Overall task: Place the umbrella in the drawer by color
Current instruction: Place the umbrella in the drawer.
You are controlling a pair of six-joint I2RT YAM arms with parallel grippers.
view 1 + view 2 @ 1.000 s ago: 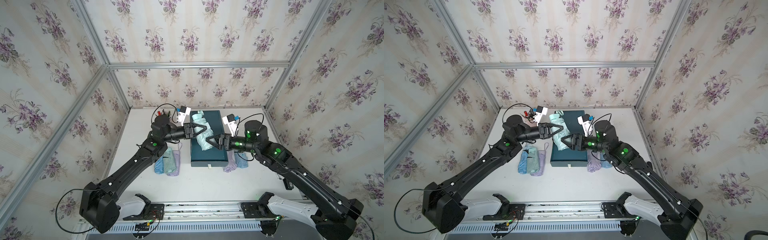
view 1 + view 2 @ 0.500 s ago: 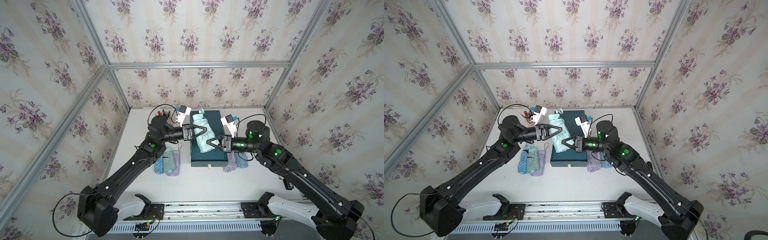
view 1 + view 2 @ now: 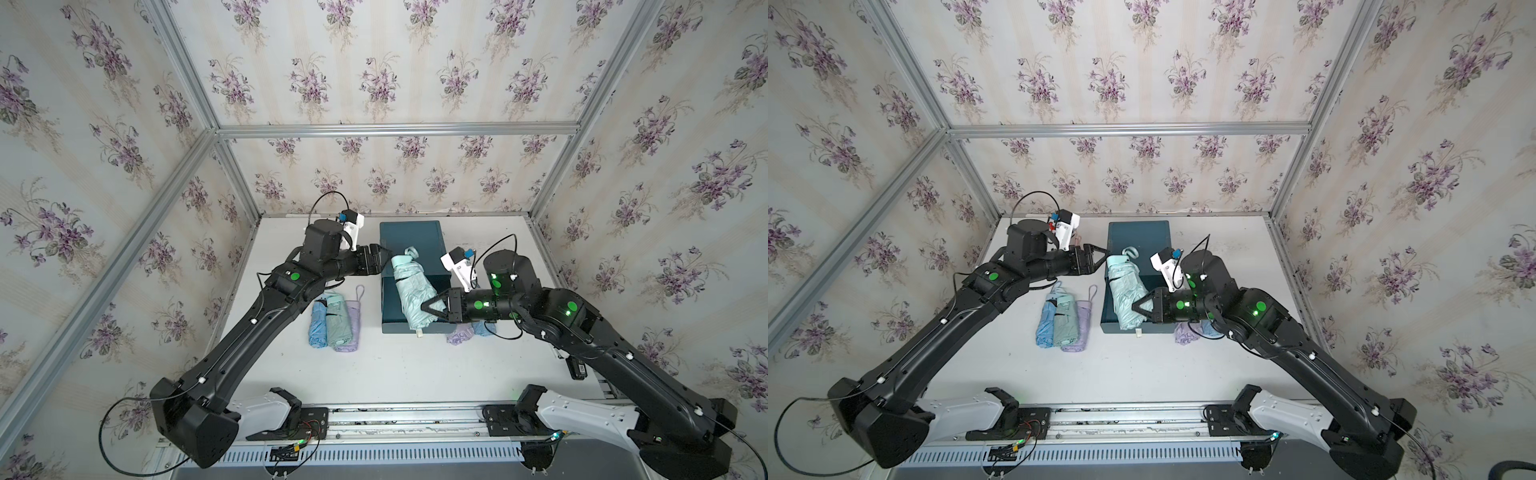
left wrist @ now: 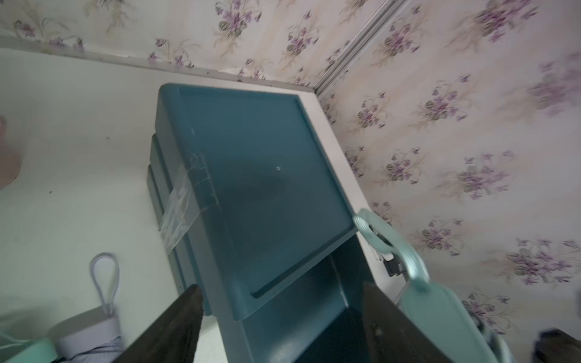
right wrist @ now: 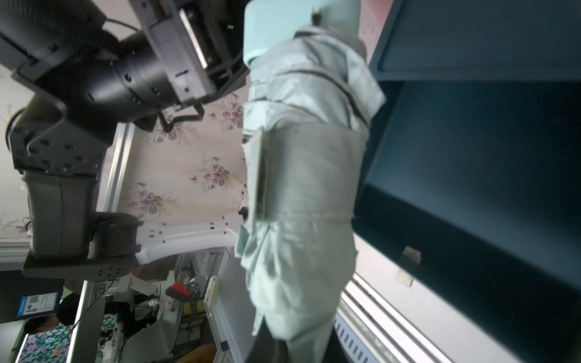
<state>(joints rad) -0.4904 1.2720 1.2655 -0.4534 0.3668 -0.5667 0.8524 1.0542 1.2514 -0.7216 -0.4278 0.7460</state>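
Now the right arm reaches in level from the side, its right fingers [image 3: 436, 303] clamped on the lower half of the mint umbrella [image 3: 409, 291], held tilted above the open drawer [image 3: 392, 326]. Over the worktop [image 3: 395, 365], the left arm stretches forward, left fingers [image 4: 176, 327] spread wide just beside the handle, gripping nothing.

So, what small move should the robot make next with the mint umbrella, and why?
Probably the right gripper should lower the mint umbrella into the open drawer. It alone grips the umbrella, tilted above the drawer; the left gripper stands open beside the handle.
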